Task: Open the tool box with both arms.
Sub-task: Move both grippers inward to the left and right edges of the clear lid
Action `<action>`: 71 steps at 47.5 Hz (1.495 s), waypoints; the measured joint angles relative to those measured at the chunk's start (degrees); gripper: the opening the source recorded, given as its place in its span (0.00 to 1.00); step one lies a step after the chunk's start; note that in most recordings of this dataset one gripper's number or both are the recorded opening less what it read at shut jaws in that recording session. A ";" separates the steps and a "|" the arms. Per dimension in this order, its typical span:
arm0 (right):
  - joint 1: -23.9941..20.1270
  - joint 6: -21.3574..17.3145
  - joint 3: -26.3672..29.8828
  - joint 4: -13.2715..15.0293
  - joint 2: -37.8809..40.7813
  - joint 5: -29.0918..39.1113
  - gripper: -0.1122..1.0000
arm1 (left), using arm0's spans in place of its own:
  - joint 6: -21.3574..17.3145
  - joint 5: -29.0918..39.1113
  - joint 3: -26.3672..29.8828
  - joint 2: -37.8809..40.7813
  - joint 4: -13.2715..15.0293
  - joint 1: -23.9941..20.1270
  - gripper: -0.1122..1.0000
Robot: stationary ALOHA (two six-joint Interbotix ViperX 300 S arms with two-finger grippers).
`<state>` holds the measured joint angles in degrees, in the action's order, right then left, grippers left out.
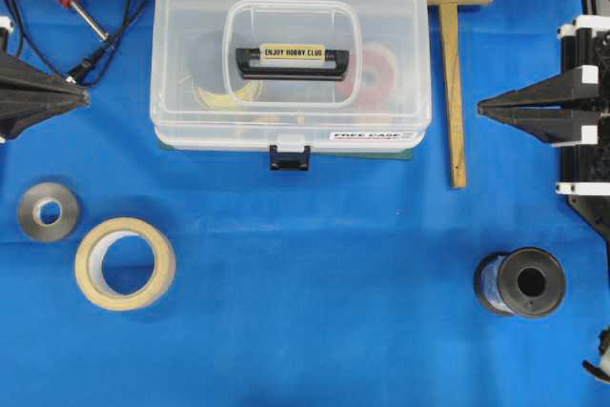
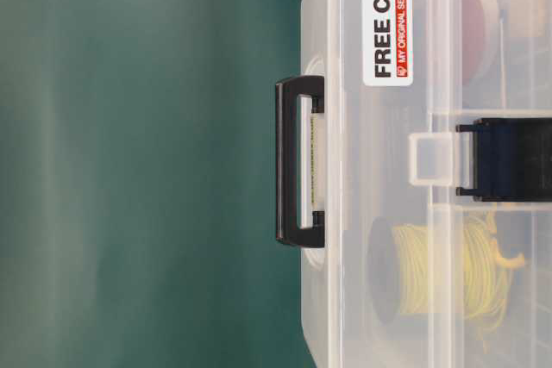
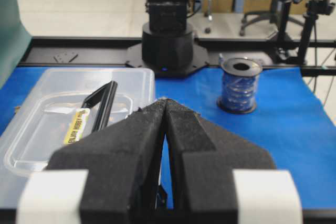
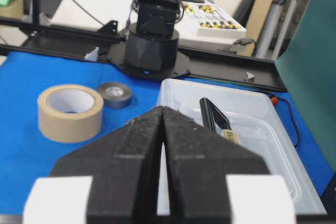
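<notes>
Both the left hand and right hand sit clenched, empty, well apart from the tool box. Best release the latch first while one hand steadies the lid.

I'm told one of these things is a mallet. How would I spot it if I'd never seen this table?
Start at the big clear tool box in the middle of the blue table. Look just to its right in the overhead view: the wooden mallet lies flat there, head towards the top edge, handle running down alongside the box. It is the only all-wood, T-shaped thing; its neighbours are round rolls and spools.
</notes>
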<state>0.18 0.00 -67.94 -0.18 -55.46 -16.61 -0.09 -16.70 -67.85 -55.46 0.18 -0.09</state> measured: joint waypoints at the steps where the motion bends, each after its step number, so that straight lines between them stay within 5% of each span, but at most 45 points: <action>1: 0.00 0.00 0.00 0.09 0.00 0.00 0.10 | 0.00 0.09 0.00 0.00 0.00 0.00 0.10; 25: 6.86 -2.46 0.97 -2.20 -1.93 13.71 0.11 | -0.53 10.55 0.00 -0.70 1.93 -5.54 0.10; 28: 8.00 -2.99 0.88 -2.20 -1.85 16.44 0.17 | -0.62 11.95 0.00 -0.62 1.93 -6.33 0.13; 39: 12.04 -3.60 0.97 -2.29 -0.26 24.61 0.77 | -2.29 17.67 -0.79 0.00 1.93 -8.96 0.69; 43: 13.89 -3.52 0.88 -2.29 0.97 26.98 0.88 | -2.72 20.57 -1.23 1.05 1.85 -10.28 0.87; 56: 16.52 -3.52 0.97 -2.02 6.94 30.50 0.86 | -2.90 22.59 -1.58 6.06 1.93 -12.66 0.93; 71: 16.88 -3.34 0.97 -1.67 17.23 26.63 0.86 | -2.90 15.56 -1.58 17.31 1.93 -13.36 0.93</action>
<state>17.05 -3.34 -66.97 -1.85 -38.23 10.02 -2.99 -1.14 -69.43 -38.14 2.11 -13.45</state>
